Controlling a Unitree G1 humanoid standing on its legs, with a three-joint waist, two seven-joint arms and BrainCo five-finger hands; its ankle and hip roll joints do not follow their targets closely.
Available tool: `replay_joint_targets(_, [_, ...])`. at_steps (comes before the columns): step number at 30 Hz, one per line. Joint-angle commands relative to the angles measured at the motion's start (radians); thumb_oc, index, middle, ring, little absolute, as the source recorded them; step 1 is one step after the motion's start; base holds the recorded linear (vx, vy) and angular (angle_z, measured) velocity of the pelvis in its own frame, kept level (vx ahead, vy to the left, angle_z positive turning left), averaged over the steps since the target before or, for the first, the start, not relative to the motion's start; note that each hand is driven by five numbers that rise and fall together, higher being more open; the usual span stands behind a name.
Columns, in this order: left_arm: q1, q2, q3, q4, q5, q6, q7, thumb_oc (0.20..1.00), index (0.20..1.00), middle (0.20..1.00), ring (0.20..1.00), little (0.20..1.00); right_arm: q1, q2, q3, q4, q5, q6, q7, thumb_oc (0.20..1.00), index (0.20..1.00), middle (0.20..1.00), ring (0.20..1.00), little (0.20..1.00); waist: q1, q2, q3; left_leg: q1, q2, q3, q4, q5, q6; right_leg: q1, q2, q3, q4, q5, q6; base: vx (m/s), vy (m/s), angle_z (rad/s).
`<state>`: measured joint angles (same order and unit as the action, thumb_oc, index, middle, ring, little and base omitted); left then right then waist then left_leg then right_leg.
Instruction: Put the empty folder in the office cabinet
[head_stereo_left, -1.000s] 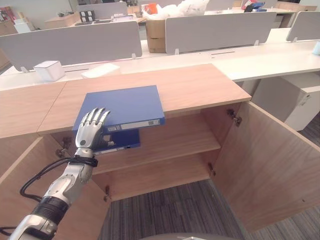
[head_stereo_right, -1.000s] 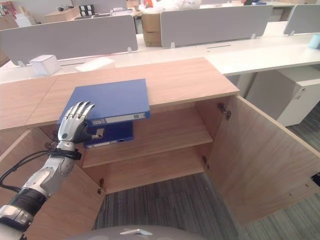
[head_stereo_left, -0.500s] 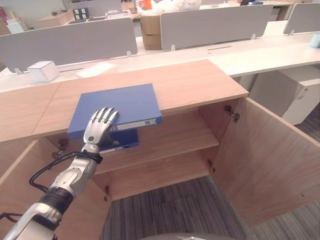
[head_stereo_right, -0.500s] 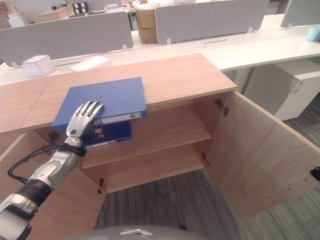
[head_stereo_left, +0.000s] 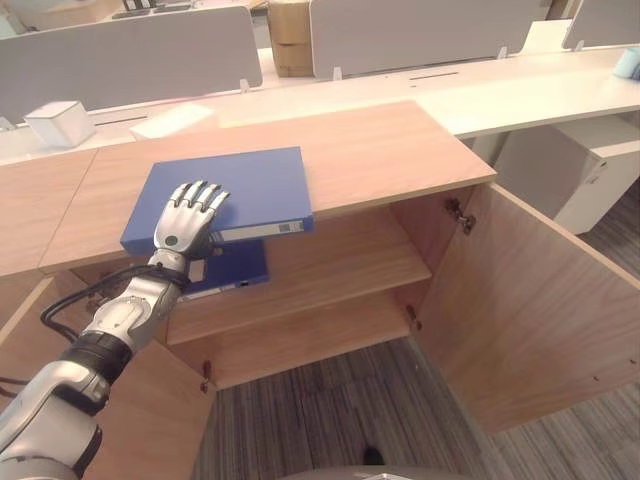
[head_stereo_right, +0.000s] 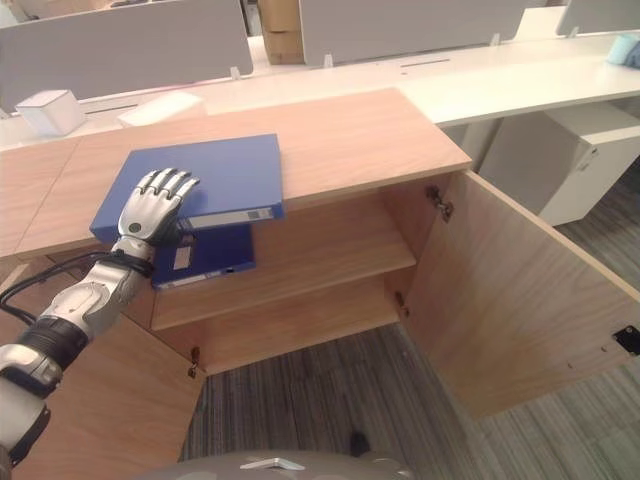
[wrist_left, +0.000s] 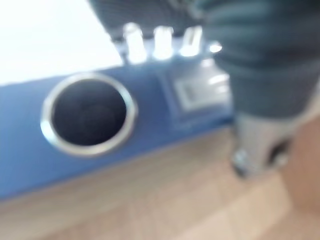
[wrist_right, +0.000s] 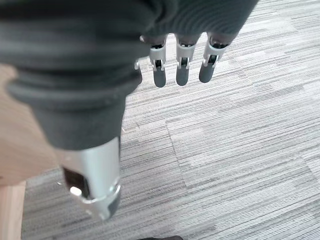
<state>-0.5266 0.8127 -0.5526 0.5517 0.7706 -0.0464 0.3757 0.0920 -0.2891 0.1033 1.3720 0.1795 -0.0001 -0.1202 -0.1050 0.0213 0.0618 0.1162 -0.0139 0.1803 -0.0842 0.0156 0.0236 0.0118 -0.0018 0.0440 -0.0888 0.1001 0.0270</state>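
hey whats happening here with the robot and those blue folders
The robot's left hand rests with straight fingers on the near left corner of a blue folder lying flat on top of the wooden cabinet. The folder's near edge overhangs the cabinet top. A second blue folder already lies on the upper shelf just below it. The cabinet door on the right stands open. The right hand hangs over the grey carpet, fingers relaxed, holding nothing. The top folder is not yet inside.

Left hand (head_stereo_right: 152, 208) flat on blue folder (head_stereo_right: 215, 175), cabinet (head_stereo_right: 340, 150) open
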Motion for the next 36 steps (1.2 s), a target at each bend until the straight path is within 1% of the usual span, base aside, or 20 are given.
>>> replay_joint_targets(1, [-0.119,0.052,0.027,0.039,0.009,0.02,0.046,0.2,0.2,0.2,0.2,0.2,-0.034,-0.04,-0.022,0.016,0.067,-0.025,-0.034,1.0,1.0,1.0,1.0,1.0,-0.03,-0.01,-0.02,-0.031,0.022,-0.038,-0.003,-0.089,-0.064,0.047,-0.045,-0.011,0.002,-0.066,0.11,-0.03,0.012,-0.03])
replay_joint_targets(5, [-0.114,0.052,0.036,0.035,0.002,0.021,0.051,0.2,0.2,0.2,0.2,0.2,-0.035,-0.036,-0.041,-0.011,0.121,-0.04,-0.046,1.0,1.0,1.0,1.0,1.0,-0.029,-0.017,-0.026,-0.029,0.022,-0.031,-0.003,-0.091,-0.064,0.048,-0.044,-0.007,0.002,-0.065,0.111,0.0,0.004,-0.01])
replay_joint_targets(13, [-0.074,0.05,0.074,0.013,-0.017,0.014,0.057,0.2,0.2,0.2,0.2,0.2,-0.034,-0.031,-0.054,-0.027,0.149,-0.047,-0.049,1.0,1.0,1.0,1.0,1.0,-0.023,-0.023,-0.033,-0.011,0.021,-0.026,-0.003,-0.097,-0.062,0.061,-0.045,-0.003,0.002,-0.065,0.112,0.0,0.0,0.0])
replay_joint_targets(18, [-0.014,0.014,0.203,-0.124,-0.117,0.005,0.086,0.2,0.2,0.2,0.2,0.2,-0.039,-0.017,-0.061,-0.037,0.146,-0.036,-0.05,1.0,1.0,1.0,1.0,1.0,-0.008,-0.028,-0.046,0.01,0.018,-0.028,-0.003,-0.102,-0.057,0.081,-0.047,-0.006,0.002,-0.069,0.108,0.0,0.0,0.0])
replay_joint_targets(19, [-0.007,0.015,0.21,-0.131,-0.117,0.006,0.083,0.2,0.2,0.2,0.2,0.2,-0.04,-0.018,-0.059,-0.038,0.146,-0.035,-0.05,1.0,1.0,1.0,1.0,1.0,-0.01,-0.027,-0.045,0.011,0.018,-0.028,-0.003,-0.102,-0.057,0.082,-0.047,-0.006,0.002,-0.069,0.108,0.0,0.0,0.0])
replay_joint_targets(20, [-0.004,0.004,0.241,-0.17,-0.145,0.002,0.1,0.2,0.2,0.2,0.2,0.2,-0.043,-0.013,-0.061,-0.04,0.146,-0.032,-0.051,1.0,1.0,1.0,1.0,1.0,-0.004,-0.028,-0.049,0.015,0.017,-0.03,-0.003,-0.102,-0.056,0.086,-0.048,-0.007,0.002,-0.07,0.106,0.0,0.0,0.0])
replay_joint_targets(21, [0.019,-0.021,0.316,-0.262,-0.208,-0.013,0.121,0.2,0.2,0.2,0.2,0.2,-0.055,-0.011,-0.057,-0.049,0.146,-0.025,-0.047,1.0,1.0,1.0,1.0,1.0,-0.001,-0.027,-0.054,0.025,0.016,-0.033,-0.003,-0.103,-0.054,0.097,-0.047,-0.008,0.002,-0.074,0.1,0.0,-0.002,0.03])
replay_joint_targets(23, [0.027,-0.061,0.383,-0.351,-0.286,-0.04,0.144,0.2,0.2,0.2,0.2,0.2,-0.068,-0.008,-0.052,-0.062,0.145,-0.021,-0.047,1.0,1.0,1.0,1.0,1.0,0.004,-0.03,-0.063,0.032,0.016,-0.036,-0.003,-0.103,-0.052,0.104,-0.047,-0.009,0.002,-0.075,0.096,0.0,0.0,0.0])
replay_joint_targets(25, [0.051,-0.111,0.45,-0.455,-0.389,-0.081,0.153,0.2,0.2,0.2,0.2,0.2,-0.09,-0.01,-0.045,-0.087,0.142,-0.023,-0.048,1.0,1.0,1.0,1.0,1.0,0.007,-0.029,-0.069,0.039,0.014,-0.039,-0.003,-0.104,-0.05,0.11,-0.047,-0.009,0.002,-0.077,0.091,0.0,0.001,0.02])
replay_joint_targets(26, [0.057,-0.111,0.456,-0.461,-0.391,-0.08,0.15,0.2,0.2,0.2,0.2,0.2,-0.09,-0.012,-0.043,-0.088,0.142,-0.022,-0.048,1.0,1.0,1.0,1.0,1.0,0.006,-0.028,-0.069,0.04,0.014,-0.039,-0.003,-0.105,-0.05,0.111,-0.047,-0.008,0.002,-0.078,0.091,0.0,0.0,0.0])
replay_joint_targets(27, [0.069,-0.157,0.492,-0.534,-0.497,-0.12,0.147,0.2,0.2,0.2,0.2,0.2,-0.109,-0.012,-0.032,-0.13,0.142,-0.029,-0.053,1.0,1.0,1.0,1.0,1.0,0.009,-0.027,-0.075,0.047,0.014,-0.04,-0.003,-0.104,-0.049,0.117,-0.045,-0.008,0.002,-0.078,0.086,0.0,0.0,0.0])
replay_joint_targets(30, [0.094,-0.218,0.53,-0.623,-0.669,-0.178,0.145,0.2,0.2,0.2,0.2,0.2,-0.134,-0.018,-0.01,-0.215,0.149,-0.045,-0.055,1.0,1.0,1.0,1.0,1.0,0.016,-0.025,-0.078,0.055,0.013,-0.045,-0.003,-0.104,-0.048,0.125,-0.044,-0.008,0.002,-0.081,0.081,0.0,0.0,0.0])
replay_joint_targets(31, [0.097,-0.218,0.533,-0.625,-0.672,-0.178,0.143,0.2,0.2,0.2,0.2,0.2,-0.132,-0.019,-0.009,-0.217,0.149,-0.044,-0.056,1.0,1.0,1.0,1.0,1.0,0.015,-0.024,-0.078,0.056,0.013,-0.045,-0.003,-0.105,-0.048,0.126,-0.044,-0.008,0.002,-0.081,0.081,0.0,0.0,0.0])
replay_joint_targets(33, [0.117,-0.251,0.548,-0.665,-0.787,-0.223,0.12,0.2,0.2,0.2,0.2,0.2,-0.148,-0.031,-0.004,-0.287,0.164,-0.058,-0.061,1.0,1.0,1.0,1.0,1.0,0.019,-0.024,-0.078,0.061,0.014,-0.046,-0.003,-0.104,-0.048,0.132,-0.045,-0.011,0.002,-0.083,0.078,0.0,0.0,0.0])
replay_joint_targets(34, [0.143,-0.282,0.556,-0.698,-0.929,-0.263,0.075,0.2,0.2,0.2,0.2,0.2,-0.171,-0.048,-0.01,-0.382,0.203,-0.077,-0.062,1.0,1.0,1.0,1.0,1.0,0.025,-0.027,-0.078,0.059,0.014,-0.049,-0.003,-0.093,-0.048,0.131,-0.047,-0.014,0.002,-0.075,0.074,0.0,0.0,0.0])
replay_joint_targets(36, [0.174,-0.307,0.56,-0.711,-1.044,-0.281,0.031,0.2,0.2,0.2,0.2,0.2,-0.18,-0.06,-0.02,-0.482,0.249,-0.094,-0.054,1.0,1.0,1.0,1.0,1.0,0.031,-0.026,-0.076,0.062,0.014,-0.051,-0.003,-0.092,-0.048,0.136,-0.048,-0.018,0.002,-0.076,0.072,0.02,0.007,0.01])
